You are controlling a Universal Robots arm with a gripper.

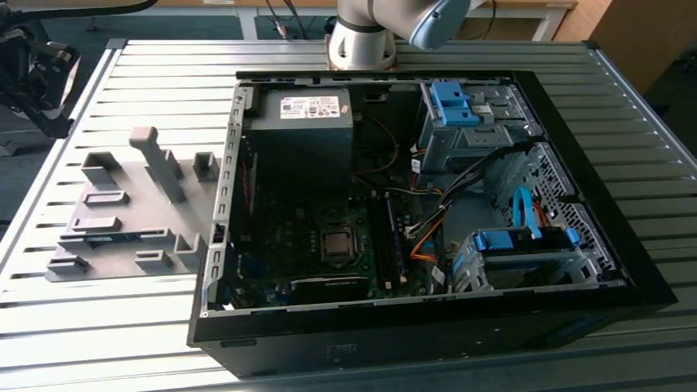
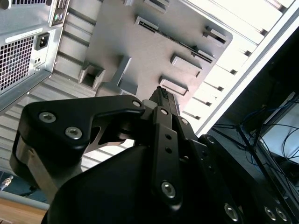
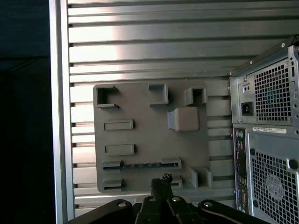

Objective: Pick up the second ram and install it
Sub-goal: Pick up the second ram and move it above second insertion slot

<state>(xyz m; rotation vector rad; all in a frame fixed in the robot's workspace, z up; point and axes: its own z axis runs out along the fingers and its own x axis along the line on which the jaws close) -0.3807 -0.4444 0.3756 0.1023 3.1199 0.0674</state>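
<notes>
The second ram [image 3: 140, 165] stands on edge as a thin dark strip between two end blocks of the grey holder plate [image 3: 140, 116]. In the exterior view the ram [image 1: 114, 238] sits near the front of the plate [image 1: 130, 196], at the exterior view's left of the open computer case [image 1: 642, 269]. It also shows as a dark line [image 2: 180, 41] in the second wrist view. My gripper [image 3: 160, 179] hangs well above the plate, its fingers together and holding nothing. Its tips [image 2: 164, 95] line up near the ram's slot.
The plate carries several raised grey blocks, one a tall post [image 1: 163, 163]. The case's rear panel [image 3: 266, 140] with fan grille and power socket rises beside the plate. The slatted metal table [image 3: 140, 37] ends at an edge rail [image 3: 60, 116] beyond the plate.
</notes>
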